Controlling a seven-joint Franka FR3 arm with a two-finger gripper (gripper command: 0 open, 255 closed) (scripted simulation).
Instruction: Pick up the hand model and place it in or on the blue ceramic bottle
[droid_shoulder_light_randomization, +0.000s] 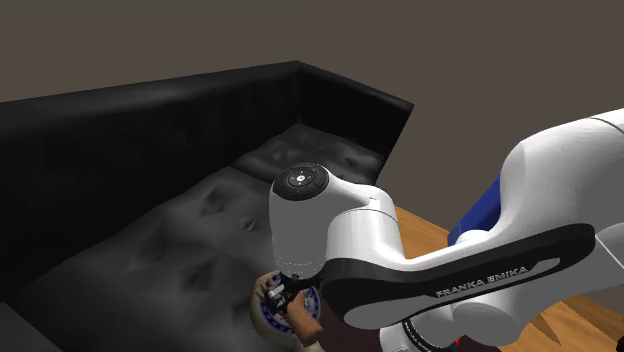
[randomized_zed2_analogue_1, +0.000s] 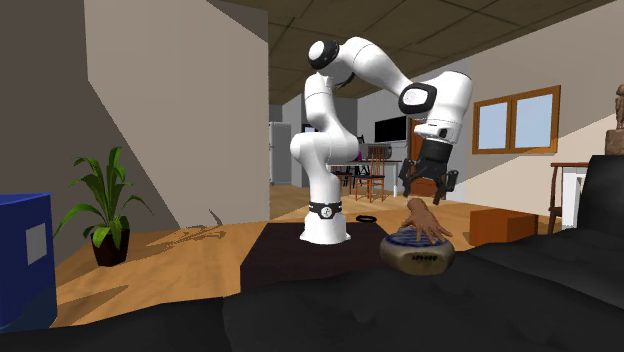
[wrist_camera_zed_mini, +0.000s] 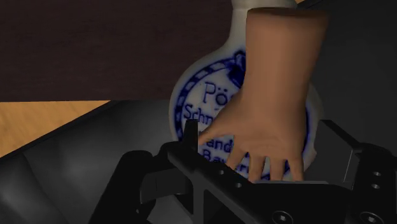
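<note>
The hand model (randomized_zed2_analogue_1: 425, 220) is skin-coloured and lies palm down on top of the bottle (randomized_zed2_analogue_1: 418, 252). The bottle is a round, flat cream flask with blue lettering (wrist_camera_zed_mini: 213, 95), lying on its side at the edge of the black sofa. In the wrist view the hand model (wrist_camera_zed_mini: 273, 95) covers the flask's face, fingers spread toward the gripper. My gripper (randomized_zed2_analogue_1: 428, 186) hangs just above the hand model's fingers, open, with its fingers apart and clasping nothing. In the shoulder view the arm hides part of the bottle (droid_shoulder_light_randomization: 268, 312) and the hand model (droid_shoulder_light_randomization: 306, 326).
The black tufted sofa (droid_shoulder_light_randomization: 200, 230) has a tall backrest behind and an armrest at the far end. Wooden floor (randomized_zed2_analogue_1: 180, 250) lies past the sofa's edge. A potted plant (randomized_zed2_analogue_1: 105, 205) and a blue box (randomized_zed2_analogue_1: 25, 260) stand at the second exterior view's left.
</note>
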